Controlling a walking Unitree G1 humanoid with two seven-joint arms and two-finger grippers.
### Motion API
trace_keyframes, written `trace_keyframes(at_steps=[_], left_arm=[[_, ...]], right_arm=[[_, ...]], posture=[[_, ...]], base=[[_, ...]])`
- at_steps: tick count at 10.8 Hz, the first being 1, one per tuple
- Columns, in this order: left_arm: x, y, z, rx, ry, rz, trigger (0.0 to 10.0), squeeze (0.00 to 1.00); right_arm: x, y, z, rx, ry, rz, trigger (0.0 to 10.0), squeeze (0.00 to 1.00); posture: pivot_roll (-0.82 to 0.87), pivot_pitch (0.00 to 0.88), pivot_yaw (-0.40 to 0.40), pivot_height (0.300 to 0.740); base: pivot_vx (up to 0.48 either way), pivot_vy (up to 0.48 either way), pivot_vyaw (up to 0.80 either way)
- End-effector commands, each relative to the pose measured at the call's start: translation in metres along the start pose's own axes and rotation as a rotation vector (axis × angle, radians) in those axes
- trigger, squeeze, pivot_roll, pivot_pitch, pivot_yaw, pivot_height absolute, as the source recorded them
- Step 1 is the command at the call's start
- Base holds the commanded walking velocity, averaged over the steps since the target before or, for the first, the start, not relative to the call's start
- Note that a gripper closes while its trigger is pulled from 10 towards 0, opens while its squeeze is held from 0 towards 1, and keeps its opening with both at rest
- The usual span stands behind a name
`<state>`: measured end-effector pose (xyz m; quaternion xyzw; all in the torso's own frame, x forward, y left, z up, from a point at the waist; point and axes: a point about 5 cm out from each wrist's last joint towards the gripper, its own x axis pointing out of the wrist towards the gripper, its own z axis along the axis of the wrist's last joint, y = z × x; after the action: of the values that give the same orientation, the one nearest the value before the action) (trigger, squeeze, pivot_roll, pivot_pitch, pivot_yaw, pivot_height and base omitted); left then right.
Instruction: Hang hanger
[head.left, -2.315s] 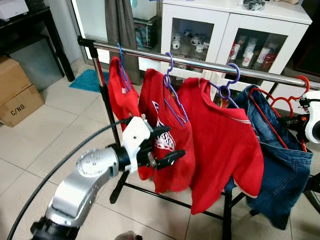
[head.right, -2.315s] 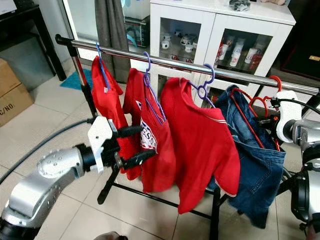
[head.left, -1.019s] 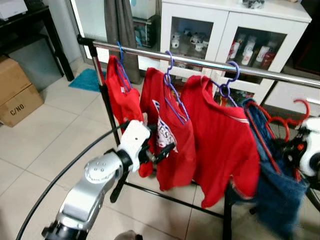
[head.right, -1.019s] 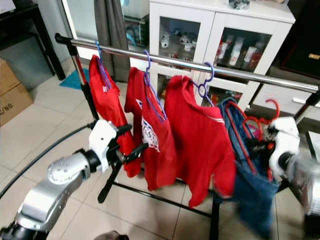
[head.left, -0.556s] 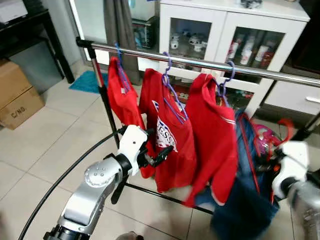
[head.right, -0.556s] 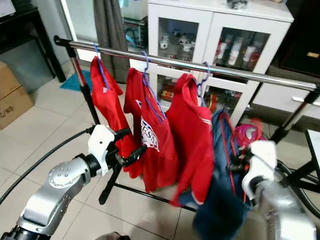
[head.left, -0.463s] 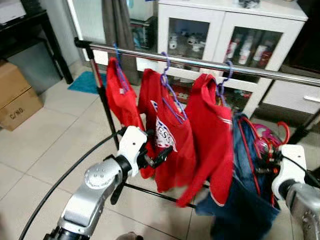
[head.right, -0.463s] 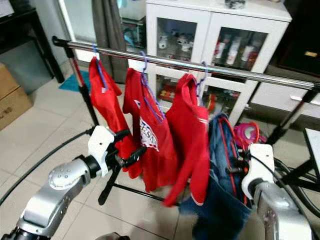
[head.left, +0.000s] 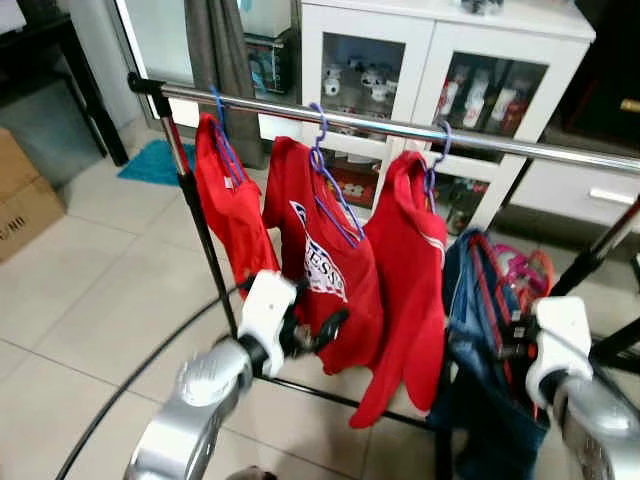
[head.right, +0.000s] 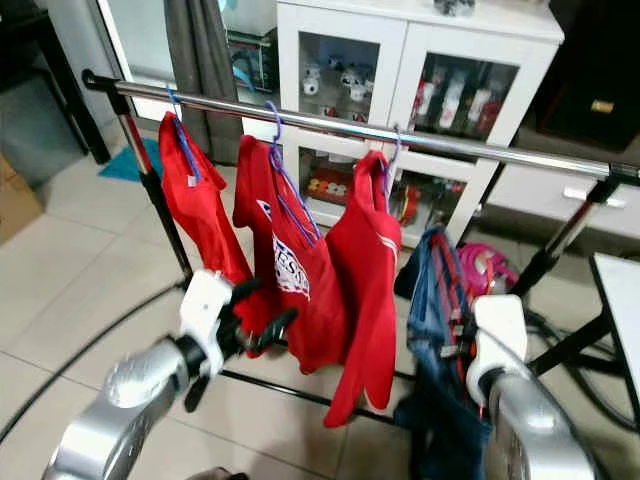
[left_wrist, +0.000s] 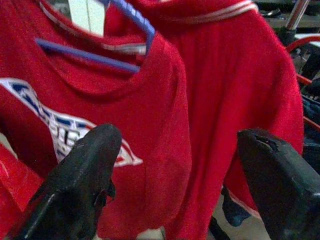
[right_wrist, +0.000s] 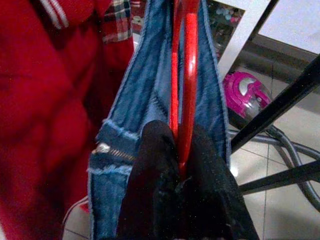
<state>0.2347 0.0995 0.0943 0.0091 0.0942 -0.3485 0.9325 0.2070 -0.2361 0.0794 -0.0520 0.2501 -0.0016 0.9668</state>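
Gripping red hanger (right_wrist: 182, 75), right tool (right_wrist: 182, 170) tips half-buried in jeans (right_wrist: 150, 100).

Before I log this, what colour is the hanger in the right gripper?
Red; the hanger shows best in the right wrist view, carrying denim.

The red hanger (right_wrist: 183, 75), carrying a blue denim garment (head.right: 432, 330), is below the rail (head.right: 330, 125) at its right end, not hooked on, clamped upright between black fingers (right_wrist: 155, 175).
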Motion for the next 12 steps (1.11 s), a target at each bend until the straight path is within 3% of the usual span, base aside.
trace_keyframes(at_steps=[1, 11, 12], left_arm=[[0.000, -0.003, 0.004, 0.011, -0.012, -0.002, 10.0, 0.00], [0.005, 0.009, -0.004, -0.006, 0.002, 0.027, 10.0, 0.00], [0.003, 0.008, -0.005, 0.002, 0.005, 0.030, 10.0, 0.00]], right_arm=[[-0.003, 0.005, 0.005, -0.010, -0.039, 0.019, 0.0, 0.00], [0.001, 0.027, -0.009, 0.034, -0.003, 0.035, 0.0, 0.00], [0.003, 0.030, -0.008, 0.024, -0.010, 0.048, 1.1, 0.00]], posture=[[-0.12, 0.000, -0.043, 0.740], [-0.11, 0.000, -0.002, 0.740], [-0.11, 0.000, -0.003, 0.740]], base=[[-0.266, 0.000, 0.00], [-0.277, 0.000, 0.00], [0.000, 0.000, 0.00]])
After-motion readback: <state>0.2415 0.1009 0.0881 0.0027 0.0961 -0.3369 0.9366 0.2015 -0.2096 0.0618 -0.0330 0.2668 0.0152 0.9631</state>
